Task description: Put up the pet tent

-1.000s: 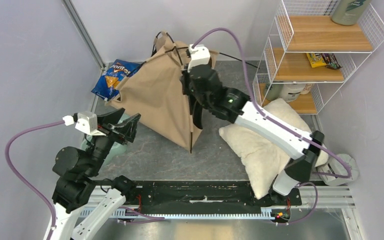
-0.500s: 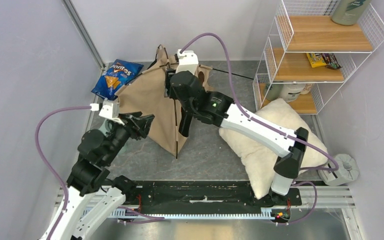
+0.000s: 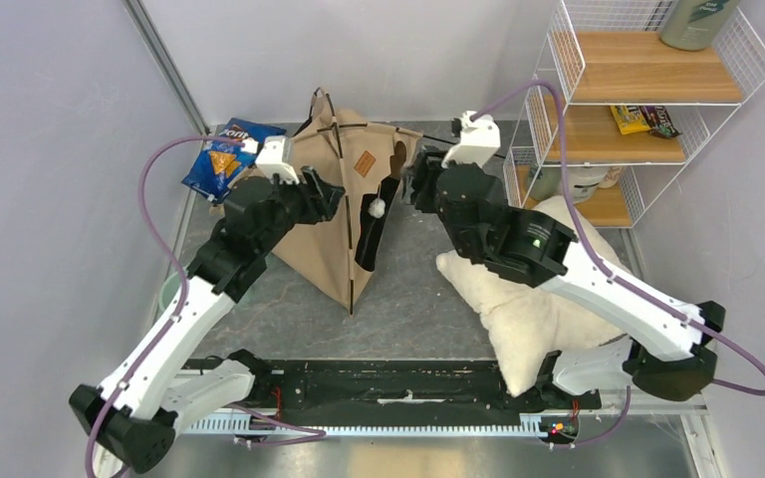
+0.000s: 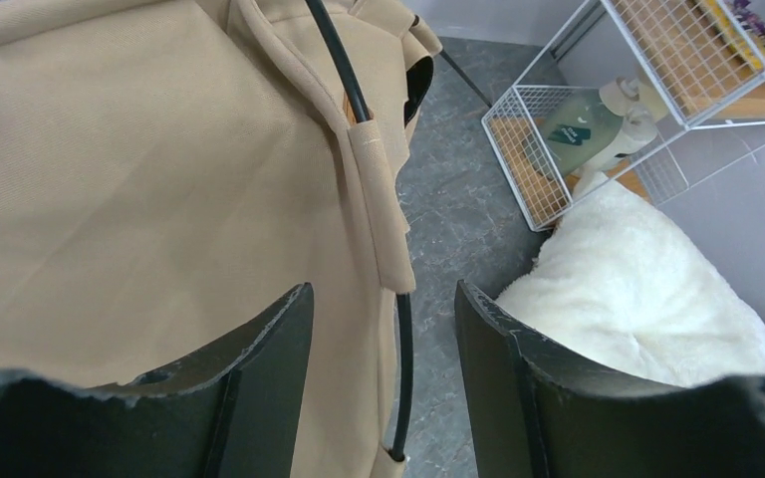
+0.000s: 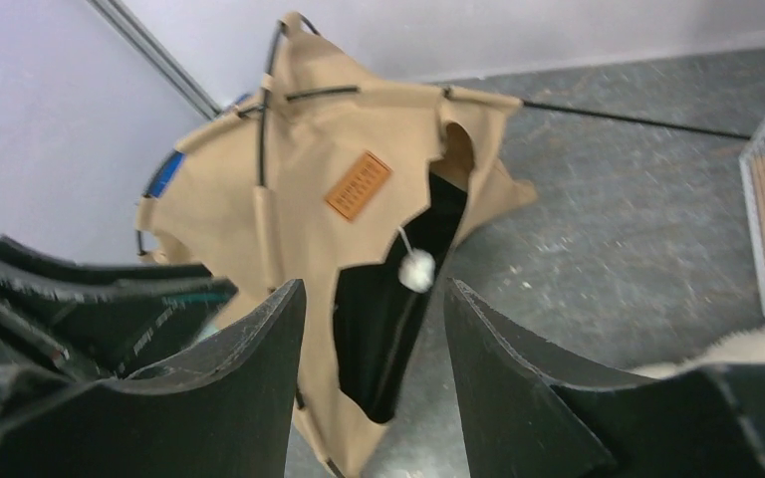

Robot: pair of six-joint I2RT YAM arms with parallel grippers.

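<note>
The left gripper (image 4: pixel 381 291) had its two fingers spread apart. In its wrist view a fabric sleeve with a thin black pole (image 4: pixel 344 72) ran through the gap between them, but the fingers were not closed on it, and I could not tell whether they touched the cloth. From above, this gripper was at the upper left side of the pet tent (image 3: pixel 309 239), very close to its ridge. The right gripper (image 5: pixel 374 289) was also spread, with nothing between its fingers. It hovered on the right side of the tent, apart from it, and pointed toward the dark arched doorway (image 5: pixel 383 329). The tent stood in a pointed shape on the far left part of the grey table (image 3: pixel 428 299), with its near corner resting on the surface. On its front there was a small brown label (image 5: pixel 358 185), and a white pompom (image 5: pixel 417 269) hung on a string in the doorway. One black rod (image 5: pixel 637 119) stuck out from the top of the tent toward the right. A blue chip bag (image 3: pixel 221 154) lay just behind the tent on the left. A fluffy white pillow (image 3: pixel 518 299) lay to the right, near the tent, under the right arm. A white wire shelf (image 3: pixel 647 110) with wooden boards stood in the far right corner.
</note>
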